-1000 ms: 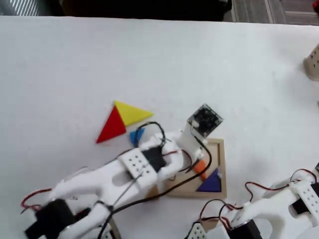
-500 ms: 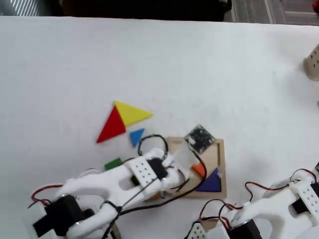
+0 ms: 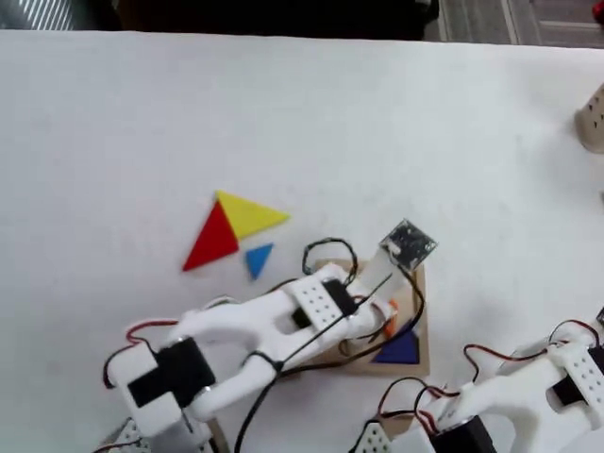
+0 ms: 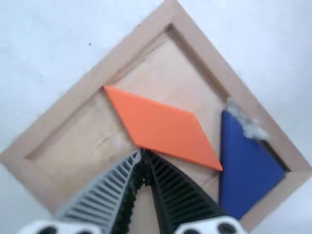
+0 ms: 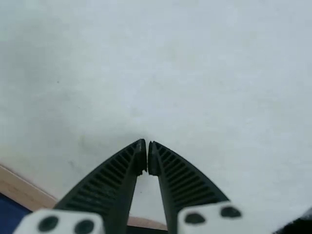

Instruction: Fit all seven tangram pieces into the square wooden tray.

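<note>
The square wooden tray (image 4: 97,79) lies on the table (image 3: 377,123) on the side close to the arms, partly under the left arm (image 3: 255,326). It holds two pieces: an orange parallelogram (image 4: 163,127) lying flat near the middle of the floor, and a dark blue triangle (image 4: 246,168) set into one corner, with one of its edges just beside a point of the parallelogram. Much of the tray floor is bare wood, so I judge the task to be less than half done. Outside the tray, apart from it, a red triangle (image 3: 212,238) and a yellow triangle (image 3: 247,213) lie touching along one side, with a small light blue triangle (image 3: 257,258) just beside them. These three at least are left to bring in. That makes five pieces that I can count (the other two may be under the arm, but I cannot say). The left gripper (image 4: 143,157) has its fingers pressed together with nothing between them. Its tips are at a corner of the parallelogram, and it is hard to tell whether they touch it. The right gripper (image 5: 146,157) also has its fingers together and empty, over bare table beside a corner of the tray. In the high view the left arm covers most of the tray. I cannot make out what the small whitish patch at the blue triangle's tip is.
</note>
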Controlling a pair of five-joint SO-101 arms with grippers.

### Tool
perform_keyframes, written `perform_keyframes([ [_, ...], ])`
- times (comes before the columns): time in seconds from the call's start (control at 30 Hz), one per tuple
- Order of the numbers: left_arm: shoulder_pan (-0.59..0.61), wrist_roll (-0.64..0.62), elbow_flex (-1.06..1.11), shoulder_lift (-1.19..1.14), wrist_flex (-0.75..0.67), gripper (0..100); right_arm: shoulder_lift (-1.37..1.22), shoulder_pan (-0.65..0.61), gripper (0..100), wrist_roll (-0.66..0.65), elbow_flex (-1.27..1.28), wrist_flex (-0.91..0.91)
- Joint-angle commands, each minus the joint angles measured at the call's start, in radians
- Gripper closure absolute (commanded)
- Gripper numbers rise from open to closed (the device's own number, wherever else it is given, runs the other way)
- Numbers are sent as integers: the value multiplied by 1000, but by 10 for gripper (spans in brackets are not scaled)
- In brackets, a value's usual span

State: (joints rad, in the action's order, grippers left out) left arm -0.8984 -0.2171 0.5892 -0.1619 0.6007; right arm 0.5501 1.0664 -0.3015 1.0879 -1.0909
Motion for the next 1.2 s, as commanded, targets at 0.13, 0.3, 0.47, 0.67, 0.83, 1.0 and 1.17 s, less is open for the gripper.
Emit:
perform_keyframes([
  [0.13, 1, -21, -137, -38, -9, 976, 28, -10, 981, -11, -12, 13],
  [0.3, 1, -21, -143, -39, -103, 976, 28, -10, 981, -11, -12, 12],
  [0.47, -16, -23, -143, -39, -118, 976, 28, -10, 981, -11, -12, 12],
  [0.67, 4, -23, -117, -28, -115, 976, 28, -10, 981, -11, -12, 12],
  [0.83, 10, -17, -101, -35, -69, 976, 28, -10, 981, -11, -12, 12],
  [1.0, -68, -21, -84, -36, -44, 976, 28, -10, 981, -11, -12, 12],
  [1.17, -71, -21, -94, -39, -51, 976, 28, -10, 981, -11, -12, 12],
])
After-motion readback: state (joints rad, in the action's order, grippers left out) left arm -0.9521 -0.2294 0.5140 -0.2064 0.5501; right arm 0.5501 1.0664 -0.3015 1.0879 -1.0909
